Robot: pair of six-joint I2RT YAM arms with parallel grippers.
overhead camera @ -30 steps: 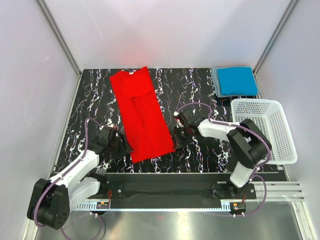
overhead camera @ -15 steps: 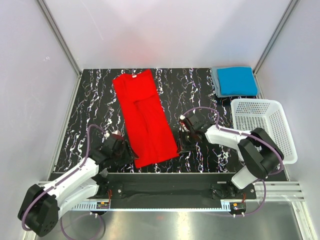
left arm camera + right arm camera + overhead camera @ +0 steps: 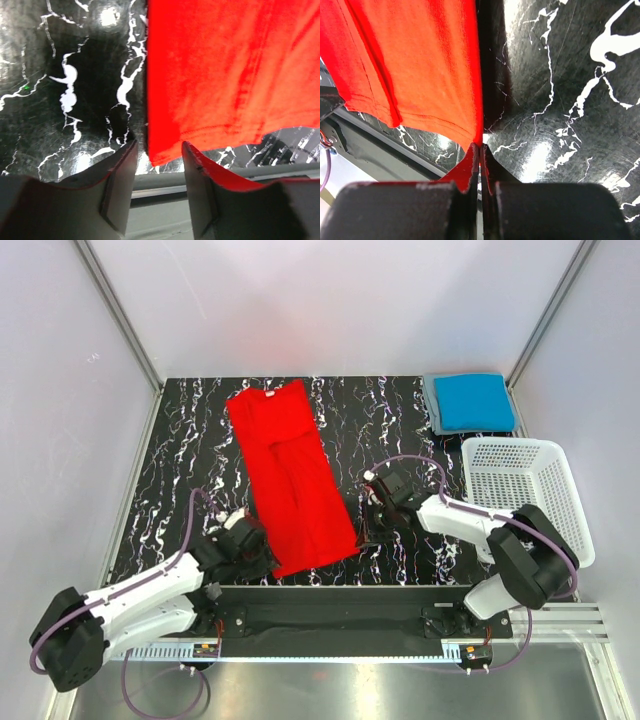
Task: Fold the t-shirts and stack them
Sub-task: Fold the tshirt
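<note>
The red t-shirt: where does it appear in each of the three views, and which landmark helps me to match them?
Top external: the red t-shirt lies as a long strip left of centre.
Left wrist: it fills the upper right; one hem corner sits inside the open left gripper.
Right wrist: it fills the upper left; one hem corner is pinched by the shut right gripper.
Shared landmark: the black marbled table.

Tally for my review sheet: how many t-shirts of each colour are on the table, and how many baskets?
bright red cloth t-shirt, laid out long: 1
bright blue cloth t-shirt, folded: 1
grey-blue cloth t-shirt, folded under the blue one: 1
white plastic mesh basket: 1
Total: 4
</note>
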